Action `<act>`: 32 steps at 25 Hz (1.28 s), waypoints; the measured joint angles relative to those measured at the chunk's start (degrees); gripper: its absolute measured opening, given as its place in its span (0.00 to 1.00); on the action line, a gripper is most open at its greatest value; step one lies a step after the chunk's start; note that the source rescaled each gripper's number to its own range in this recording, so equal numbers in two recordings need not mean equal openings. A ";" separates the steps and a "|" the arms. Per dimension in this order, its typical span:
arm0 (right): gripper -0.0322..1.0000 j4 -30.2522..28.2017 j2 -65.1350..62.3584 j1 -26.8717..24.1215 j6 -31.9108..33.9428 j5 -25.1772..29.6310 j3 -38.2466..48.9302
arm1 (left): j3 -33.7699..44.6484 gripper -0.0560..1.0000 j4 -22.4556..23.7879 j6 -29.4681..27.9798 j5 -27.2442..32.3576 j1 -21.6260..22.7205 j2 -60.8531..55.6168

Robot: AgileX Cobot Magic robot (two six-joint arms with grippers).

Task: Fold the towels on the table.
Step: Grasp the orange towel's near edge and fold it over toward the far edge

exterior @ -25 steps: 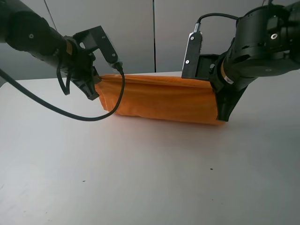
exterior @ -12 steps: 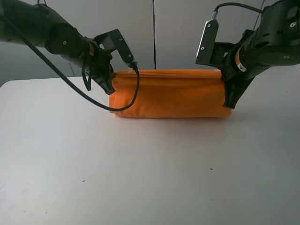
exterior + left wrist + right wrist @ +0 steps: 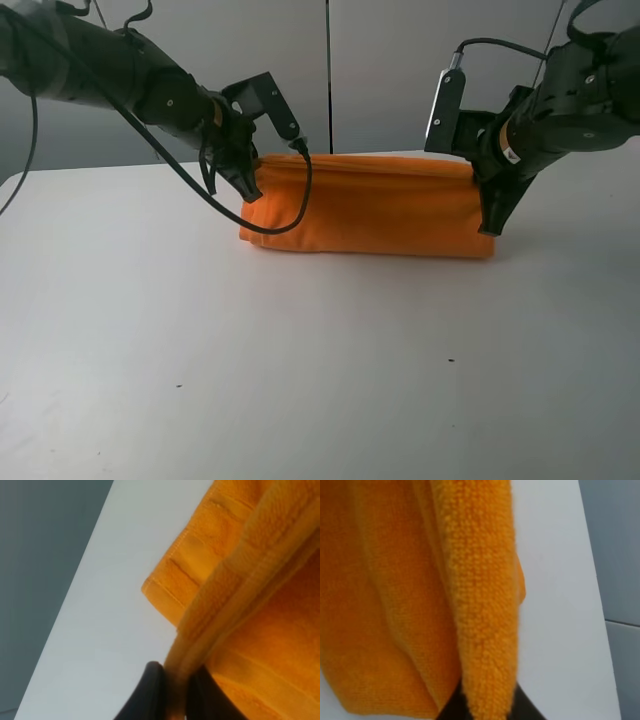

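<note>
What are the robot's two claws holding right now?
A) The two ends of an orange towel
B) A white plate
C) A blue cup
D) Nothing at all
A: the left gripper and the right gripper each pinch one end of the orange towel, and both wrist views show cloth squeezed between the fingers.

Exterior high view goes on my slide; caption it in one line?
The left gripper and right gripper pinch opposite ends of the orange towel, sagging onto the white table.

Matte black arms, looping black cables
</note>
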 joint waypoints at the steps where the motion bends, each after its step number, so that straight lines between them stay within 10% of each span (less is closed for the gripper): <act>1: 0.03 -0.14 0.94 -0.13 0.00 0.15 -0.71 | -0.11 0.06 0.05 -0.50 -0.41 0.00 0.24; 32: 0.05 -5.45 8.07 -2.86 2.33 -3.53 -2.16 | -0.33 0.05 1.58 -1.49 -8.61 0.62 5.92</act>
